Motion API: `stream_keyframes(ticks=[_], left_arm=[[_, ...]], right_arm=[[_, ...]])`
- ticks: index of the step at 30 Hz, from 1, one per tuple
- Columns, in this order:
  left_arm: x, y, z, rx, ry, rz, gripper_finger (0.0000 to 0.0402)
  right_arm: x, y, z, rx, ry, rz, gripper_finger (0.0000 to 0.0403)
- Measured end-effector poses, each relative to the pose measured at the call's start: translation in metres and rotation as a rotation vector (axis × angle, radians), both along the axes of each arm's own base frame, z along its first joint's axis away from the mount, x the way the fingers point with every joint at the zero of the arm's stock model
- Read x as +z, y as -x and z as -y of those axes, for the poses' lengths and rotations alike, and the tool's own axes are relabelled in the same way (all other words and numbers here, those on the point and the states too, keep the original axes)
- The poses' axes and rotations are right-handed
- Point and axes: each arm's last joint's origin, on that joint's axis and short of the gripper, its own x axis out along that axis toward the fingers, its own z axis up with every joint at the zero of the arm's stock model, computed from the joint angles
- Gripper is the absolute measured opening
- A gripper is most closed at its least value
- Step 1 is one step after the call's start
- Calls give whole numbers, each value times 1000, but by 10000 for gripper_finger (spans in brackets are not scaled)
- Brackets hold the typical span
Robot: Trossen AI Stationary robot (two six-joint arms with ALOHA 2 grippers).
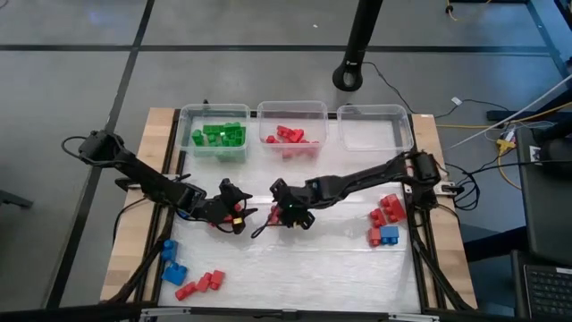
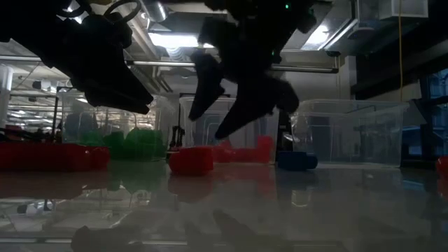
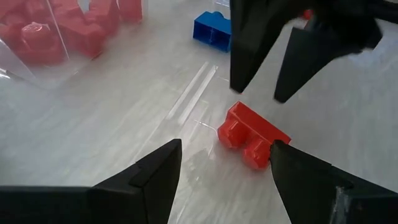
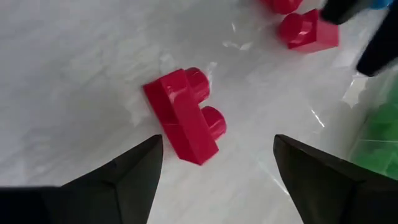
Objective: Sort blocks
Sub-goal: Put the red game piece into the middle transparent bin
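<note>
I have both arms crowding one small red studded plastic brick (image 4: 185,116) lying loose mid-table, left gripper (image 3: 221,165) open off to its left and right gripper (image 4: 214,165) open above it; they may collide or knock it away.

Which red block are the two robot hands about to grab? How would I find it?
Look at the middle of the table, in front of the bins. Under the right gripper, open like the left one, lies one red block. Other loose blocks sit close by, with red ones under the left gripper.
</note>
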Motion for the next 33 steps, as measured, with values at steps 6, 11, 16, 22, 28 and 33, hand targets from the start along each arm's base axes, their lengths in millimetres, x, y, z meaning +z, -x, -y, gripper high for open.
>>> stream_keyframes(ticks=[6, 11, 16, 22, 28, 33], left_arm=[[0, 0, 0, -1, -1, -1, 230], [0, 0, 0, 0, -2, -5, 230], [0, 0, 0, -1, -5, -6, 230], [-1, 0, 0, -2, -6, -8, 230], [-1, 0, 0, -2, -6, -9, 230], [-4, 3, 1, -5, 1, -15, 230]], right_arm=[[-19, -7, -5, -9, 53, 6, 272], [-29, -13, -4, -33, 115, 29, 240], [-38, -18, -3, -37, 171, 49, 213], [-41, -22, -5, 8, 169, 69, 187], [-39, -25, -8, 77, 112, 102, 186], [-37, -27, -9, 96, 94, 133, 188]])
